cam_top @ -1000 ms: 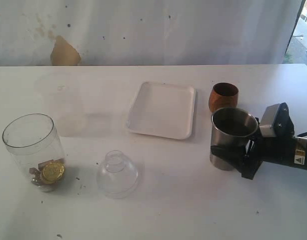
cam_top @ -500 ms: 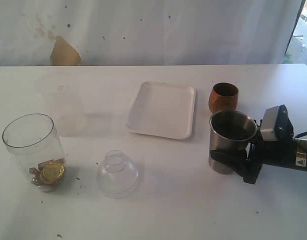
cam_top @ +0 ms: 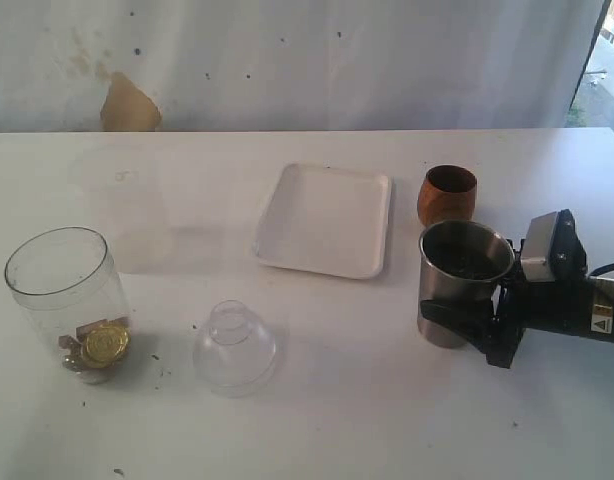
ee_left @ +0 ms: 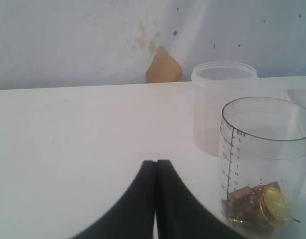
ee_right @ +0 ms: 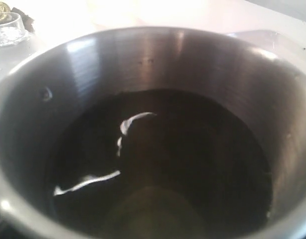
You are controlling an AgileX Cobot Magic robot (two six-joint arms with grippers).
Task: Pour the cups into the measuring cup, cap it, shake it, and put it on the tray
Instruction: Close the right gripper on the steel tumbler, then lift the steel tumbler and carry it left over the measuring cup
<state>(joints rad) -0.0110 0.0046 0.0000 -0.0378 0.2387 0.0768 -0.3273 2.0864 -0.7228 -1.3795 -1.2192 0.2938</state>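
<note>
Versus one second back: the steel tumbler and the right jaws sit slightly lower and further left in the exterior view. Over the last half second there is no visible shift. The measuring cup, tray, wooden cup and dome lid are unmoved.

Right jaws: clamped round the tumbler's lower body, just beside the wooden cup. Left jaws: pressed together with nothing between them, near the measuring cup.

The measuring cup stands upright at the left of the worktop, a gold coin and brown bits in its base. The tray lies mid-worktop, well apart from it.

Hard to make out:
- The far jaw is hidden behind the tumbler.
- Cannot tell whether the tumbler's base touches the worktop.
- The tumbler's inside fills the right wrist view; its contents are dark with glints and cannot be identified.
- The right arm is cut off at the frame edge.
- The frosted cup is faint.
</note>
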